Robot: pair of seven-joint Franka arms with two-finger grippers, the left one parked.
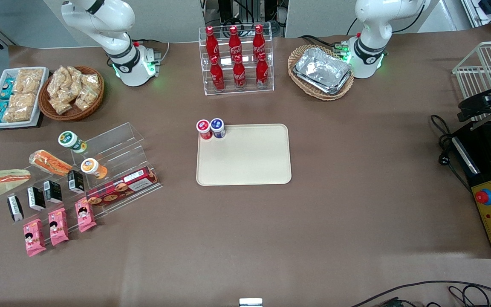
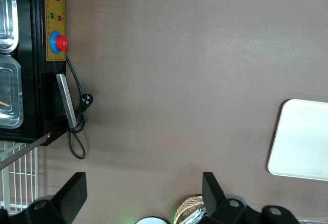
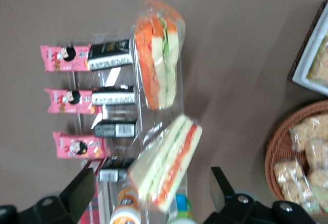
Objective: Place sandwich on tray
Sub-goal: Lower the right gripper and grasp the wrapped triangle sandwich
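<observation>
I read the front view as a dial centred on the large cream-beige rectangular plastic tray [image 1: 249,162], twelve o'clock toward the robot bases. The clear-wrapped triangular wedge sandwich [image 1: 0,181] [image 3: 156,55], pale bread with orange and green layers, lies on a clear acrylic stepped stand far out at nine o'clock, toward the working arm's end and well apart from the tray. Just beside it, at its two o'clock, lies an oblong orange-topped wrapped roll [image 1: 49,162] [image 3: 164,165], and at its five o'clock a row of small black packets [image 1: 36,198] leans on the clear acrylic stepped stand [image 1: 122,145], with pink snack packs [image 1: 58,226] nearer the front camera. The right arm's gripper [image 3: 148,198] hangs well above this display, its two fingers [image 3: 77,193] spread wide with nothing held between them. A red-lidded cup [image 1: 203,129] and a blue-lidded cup [image 1: 218,128] stand touching at the tray's eleven o'clock corner.
</observation>
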